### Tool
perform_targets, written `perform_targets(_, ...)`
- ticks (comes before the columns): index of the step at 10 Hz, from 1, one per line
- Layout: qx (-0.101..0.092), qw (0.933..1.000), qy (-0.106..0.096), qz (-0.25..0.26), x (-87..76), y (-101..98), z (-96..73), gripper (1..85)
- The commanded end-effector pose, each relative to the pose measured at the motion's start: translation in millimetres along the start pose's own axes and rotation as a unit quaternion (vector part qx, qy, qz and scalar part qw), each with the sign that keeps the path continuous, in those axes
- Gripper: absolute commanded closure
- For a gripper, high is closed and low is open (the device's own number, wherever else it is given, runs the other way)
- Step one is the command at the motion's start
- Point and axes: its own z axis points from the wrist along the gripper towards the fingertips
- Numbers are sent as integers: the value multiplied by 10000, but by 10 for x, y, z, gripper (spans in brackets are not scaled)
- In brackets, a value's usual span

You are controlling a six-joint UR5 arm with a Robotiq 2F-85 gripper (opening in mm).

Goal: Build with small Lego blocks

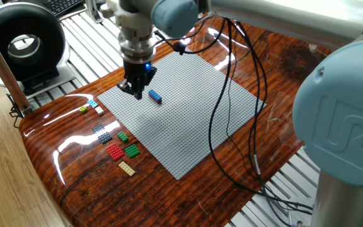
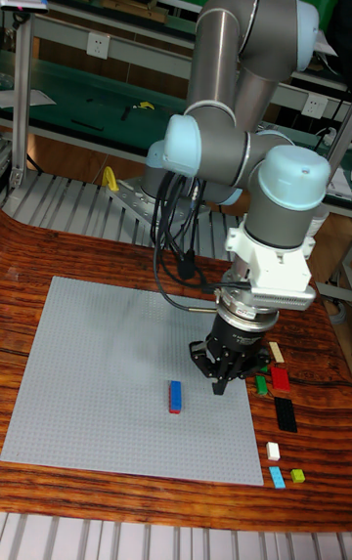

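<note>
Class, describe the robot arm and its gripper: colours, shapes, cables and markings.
The arm has silver-grey tube segments with pale blue rounded joint caps, one embossed with a UR logo. A white block sits above the black gripper, which shows a small blue light. Black cables loop alongside.

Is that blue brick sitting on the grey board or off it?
On it: the blue brick lies on the grey baseplate.
</note>
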Motion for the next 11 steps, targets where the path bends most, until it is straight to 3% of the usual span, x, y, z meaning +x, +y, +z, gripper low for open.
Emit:
perform_targets(1,-179,9996,136,-173,42,159,-26,843)
perform_targets(2,-182,9995,19,-249,-18,162,-25,843)
perform_targets(3,-82,9996,85,-245,15,109,-24,843)
perform_targets(4,-115,9996,104,-221,25,126,-24,727)
perform_targets(6,-238,9995,115,-148,-126,421,27,493)
perform_targets(8,-175,9998,31,58,-329,741,176,490)
perform_targets(9,-61,9999,-45,84,-391,764,212,483)
perform_targets(10,-77,10000,-30,-22,-393,748,182,420)
perform_targets(11,-67,9998,102,-153,-324,730,172,420)
